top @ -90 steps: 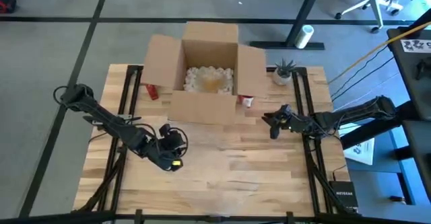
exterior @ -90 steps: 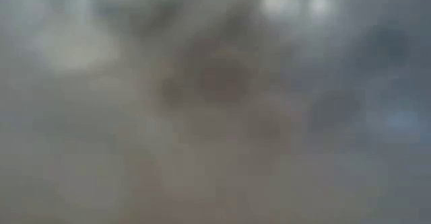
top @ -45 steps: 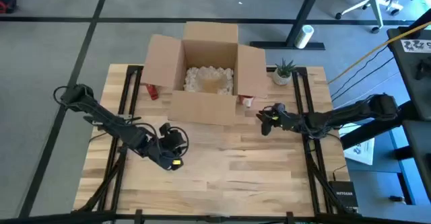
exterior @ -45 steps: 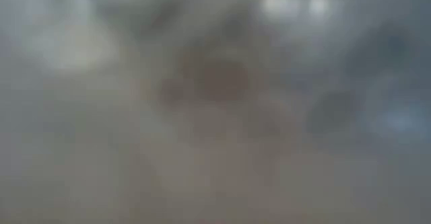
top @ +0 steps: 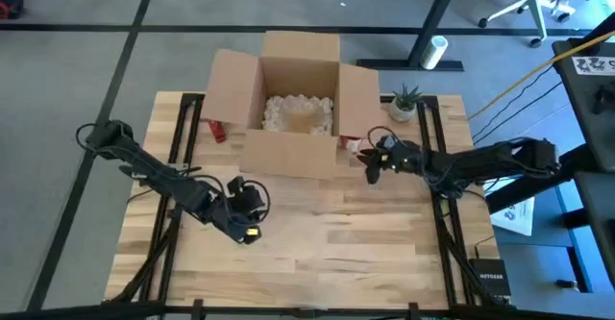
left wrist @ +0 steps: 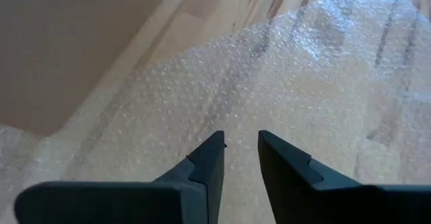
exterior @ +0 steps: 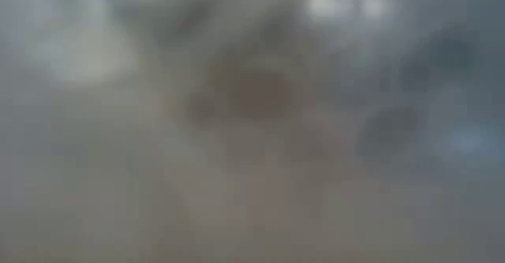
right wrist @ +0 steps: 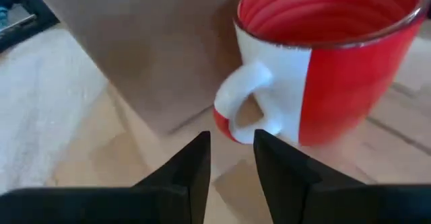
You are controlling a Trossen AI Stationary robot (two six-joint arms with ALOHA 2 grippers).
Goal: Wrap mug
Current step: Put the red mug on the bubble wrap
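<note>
From above, the right gripper (top: 370,163) is reaching beside the cardboard box (top: 298,104), with the red-and-white mug (top: 353,144) lying just ahead of it against the box's side. The left gripper (top: 252,226) is waiting over the table (top: 336,243). The low view is showing only blur. In the left wrist view, narrowly parted fingers (left wrist: 210,160) are hovering over bubble wrap (left wrist: 303,83). In the right wrist view, slightly parted fingers (right wrist: 195,163) are pointing at the mug's white handle (right wrist: 242,93), holding nothing.
</note>
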